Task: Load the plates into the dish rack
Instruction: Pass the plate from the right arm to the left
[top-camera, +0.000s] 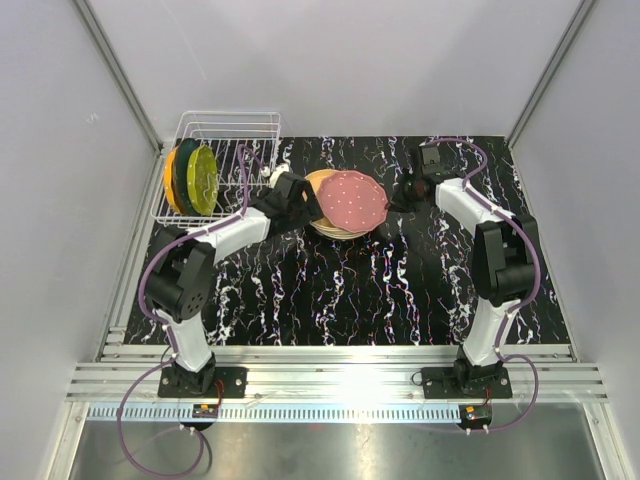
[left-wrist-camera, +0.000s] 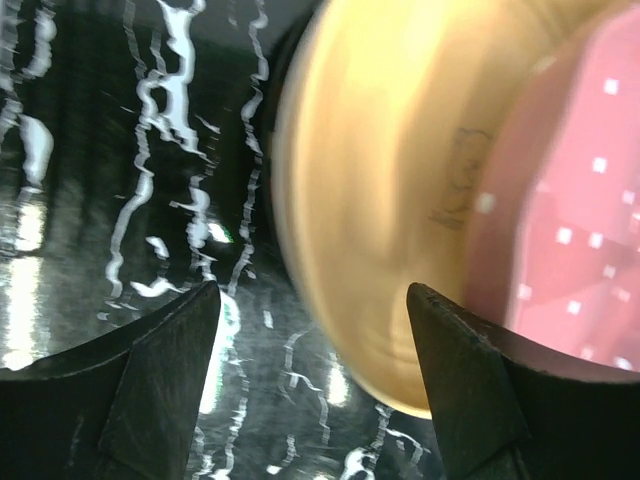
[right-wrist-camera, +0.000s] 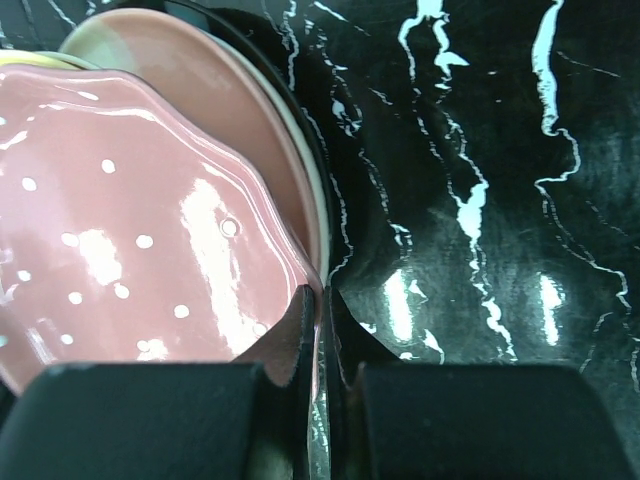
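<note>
My right gripper (right-wrist-camera: 318, 335) is pressed together on the rim of the pink plate (right-wrist-camera: 130, 230). It pinches the edge, with one finger on top and one below. The pink plate has white dots and sits on top of a stack of plates (top-camera: 338, 232). From above it looks tipped, with the pinched side higher.

My left gripper (left-wrist-camera: 312, 375) is spread wide and holds nothing. It sits low over the black table (top-camera: 350, 290), at the left edge of the stack. The rim of a yellow plate (left-wrist-camera: 400, 180) curves down between its two fingers. That picture is blurry, so I cannot tell if a finger touches the plate.

The dish rack (top-camera: 245, 145) is at the far left corner of the table, just behind my left arm. Three plates (top-camera: 192, 178) stand on edge in its left end: one orange, one dark, one yellow-green.

I cannot count the plates in the stack, because the pink plate covers most of them. From above, the tips of both grippers are too small to make out.
</note>
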